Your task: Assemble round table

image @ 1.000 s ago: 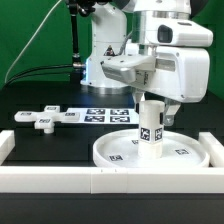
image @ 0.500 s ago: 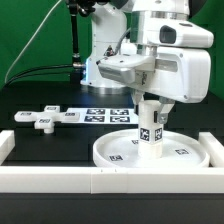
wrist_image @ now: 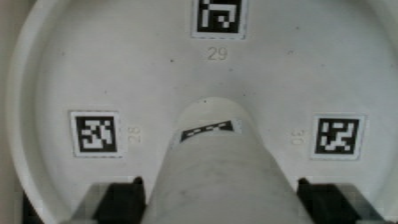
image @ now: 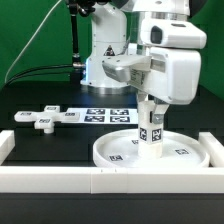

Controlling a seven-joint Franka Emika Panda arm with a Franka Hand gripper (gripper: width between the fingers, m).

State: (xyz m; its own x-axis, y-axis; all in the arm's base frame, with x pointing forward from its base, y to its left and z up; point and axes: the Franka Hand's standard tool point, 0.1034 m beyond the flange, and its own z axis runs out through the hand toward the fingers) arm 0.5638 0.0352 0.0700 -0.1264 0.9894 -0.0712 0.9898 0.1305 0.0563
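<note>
The gripper (image: 150,103) points straight down. Its two fingers (wrist_image: 121,202) sit one on each side of the leg (image: 150,128). In the wrist view they look pressed against its sides, so the gripper is clamped on the leg near its top.

The leg hangs right under the gripper and stands up straight. It is white and round and has black-and-white tags on its side. Its bottom end rests in the middle of the round disc (image: 112,153).

The round disc lies flat under the gripper. It is white with a raised rim all around, and the wrist view shows three square tags (wrist_image: 95,133) on its floor around the leg.

Behind the gripper, a little toward the exterior view's left, the marker board (image: 100,115) lies flat on the black table (image: 40,95). Further out on that same side, well away from the gripper, the cross-shaped base (image: 38,120) lies on the table just beside the marker board. Nothing holds it.

On the camera's side of the gripper, the white border wall (image: 100,180) runs past the front of the round disc.
</note>
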